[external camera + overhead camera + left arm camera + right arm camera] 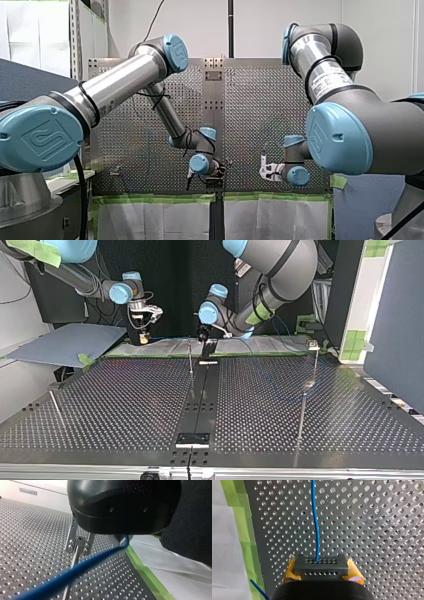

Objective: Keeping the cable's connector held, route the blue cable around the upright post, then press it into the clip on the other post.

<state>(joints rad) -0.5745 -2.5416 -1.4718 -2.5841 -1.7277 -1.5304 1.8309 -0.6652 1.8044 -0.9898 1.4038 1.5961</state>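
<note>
My right pincer [144,336] is clamping the dark connector [322,566] between its yellow pads [290,568], hovering near the far edge of the desk [125,405] at the top view's left. The blue cable [316,530] is running out of the connector's face and away over the perforated plate.

My left pincer [205,337] is hanging low at the far middle of the desk, just beside the thin upright post [190,360]. In the left wrist view the cable is passing right under its black body and crossing in front of that post. I cannot tell whether this pincer is gripping the cable or only riding against it. The clip [313,345] on the other post is standing well apart, at the top view's right, with no cable in it that I can make out.

I am judging the routing step to be in hand, with the wrap not yet clearly made. The next move is calling for my left arm to lead the cable round the upright post with the run taut while my right is holding the connector steady. Only then is the slack going across to the clip.
</note>
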